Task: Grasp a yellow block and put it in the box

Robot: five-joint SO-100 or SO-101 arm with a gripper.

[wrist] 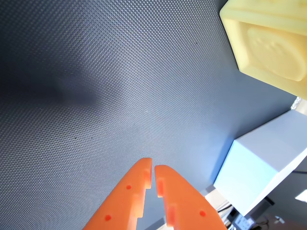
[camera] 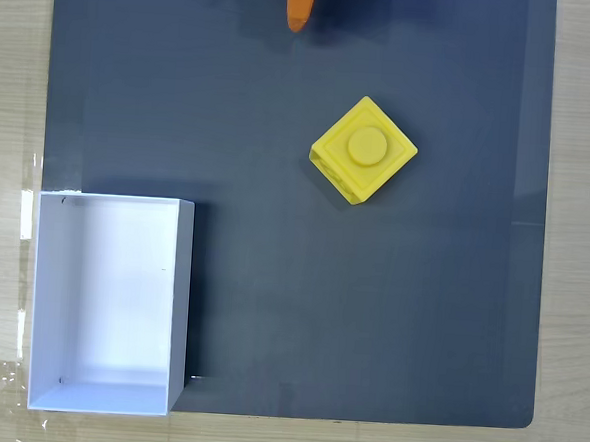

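A dark grey mat [camera: 270, 300] covers most of the light wooden table [camera: 13, 84] in the fixed view, with bare wood showing along the left, right and lower edges. In the wrist view the same mat [wrist: 96, 96] shows a fine woven texture and carries a soft shadow on its left part.

The box [camera: 104, 395] is the next largest thing. In the fixed view it sits at the lower left corner of the mat, white, open-topped and empty, its long side running up and down the picture and its left wall overhanging onto the wood. Clear tape [camera: 25, 215] glints on the table just beside that wall. In the wrist view the box [wrist: 259, 172] appears at the lower right as a pale, bluish-white corner.

The yellow block [camera: 363, 150] lies on the mat right of centre and in the upper half of the fixed view, well apart from the box. It is turned so it looks like a diamond, with its round stud facing up. In the wrist view the block [wrist: 268, 38] fills the top right corner, washed out to a pale cream, and its face detail is too blurred to read.

The orange gripper [wrist: 153, 168] enters the wrist view from the bottom edge, its two fingers drawn nearly together with only a thin slit between the tips, holding nothing. It hangs over bare mat, apart from the block. In the fixed view an orange fingertip [camera: 300, 6] pokes in at the top edge, probably part of this gripper, up and to the left of the block.
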